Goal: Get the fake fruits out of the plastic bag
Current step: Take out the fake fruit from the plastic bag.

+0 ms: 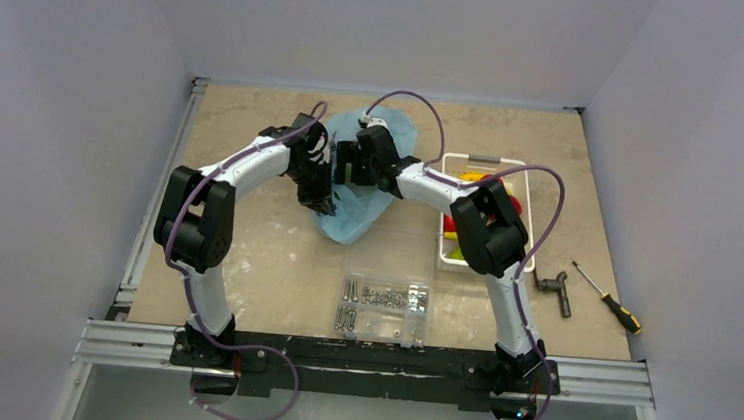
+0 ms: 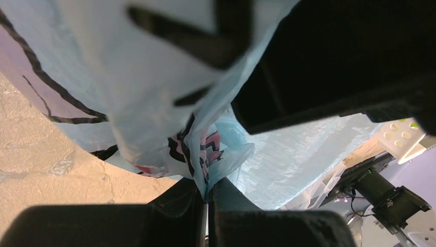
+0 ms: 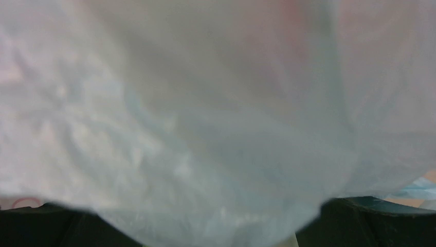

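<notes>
Plastic bag [image 1: 352,224] sits centre of the table in the top view, slightly above middle, crumpled, with both arms bent in over it. The left gripper [image 2: 208,193] is clenched on a fold of the bag's printed film, fingers pressed together with the film pinched between them; looks like it's holding the bag up or open. The right gripper [image 1: 347,163] is at the bag's upper part; its wrist view is nearly all blue-white film, and the fingers [image 3: 370,221] show only in the bottom corners, spread wide, released, nothing visibly pinched.

Fake fruits [image 1: 514,203]: red, yellow and green pieces lie in the white basket [image 1: 492,161], right of the bag. Can't tell whether any remain in the bag; a faint pink tint at upper right of the right wrist view is too blurred to call.

Step, as judged: reaching into the held bag for another fruit. The next move needs the right jaws to find a fruit through or under the film and close on it, not on plastic, while the left keeps its pinch.
</notes>
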`<state>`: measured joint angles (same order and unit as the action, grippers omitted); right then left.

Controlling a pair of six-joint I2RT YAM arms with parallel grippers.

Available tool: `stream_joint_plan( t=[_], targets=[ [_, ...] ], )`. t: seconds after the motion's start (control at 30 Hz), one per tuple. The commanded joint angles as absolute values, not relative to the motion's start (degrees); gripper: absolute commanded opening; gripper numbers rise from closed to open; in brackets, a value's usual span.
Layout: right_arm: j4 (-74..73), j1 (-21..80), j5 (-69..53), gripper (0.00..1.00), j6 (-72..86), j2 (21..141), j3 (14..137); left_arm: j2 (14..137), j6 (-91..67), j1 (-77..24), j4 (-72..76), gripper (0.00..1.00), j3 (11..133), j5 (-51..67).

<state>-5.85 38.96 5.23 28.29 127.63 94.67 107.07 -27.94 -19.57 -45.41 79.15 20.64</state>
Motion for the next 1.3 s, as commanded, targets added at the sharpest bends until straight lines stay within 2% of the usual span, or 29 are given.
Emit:
stream_joint_plan(
  t=[0.0,0.27,0.63,1.0,1.27],
  targets=[
    [-0.67,39.42,0.31,0.89,29.56,125.79,93.66,106.97,-28.55,-19.37,-43.90,0.00,80.16,22.12],
    [-4.02,39.80,1.23,0.91,28.42,129.77,95.93,107.04,-28.73,-19.42,-43.52,0.00,80.07,22.90],
    [-12.43,41.29,17.36,0.59,25.57,132.70,98.89,107.66,-28.87,-19.40,-43.49,0.00,80.24,23.12],
    [-9.61,41.21,21.60,0.18,24.35,125.28,95.93,108.18,-28.87,-19.42,-43.65,0.00,80.44,22.72],
    [-6.76,41.14,20.60,0.04,25.82,119.57,92.35,108.16,-28.78,-19.36,-43.76,0.00,80.50,22.31]
  ],
)
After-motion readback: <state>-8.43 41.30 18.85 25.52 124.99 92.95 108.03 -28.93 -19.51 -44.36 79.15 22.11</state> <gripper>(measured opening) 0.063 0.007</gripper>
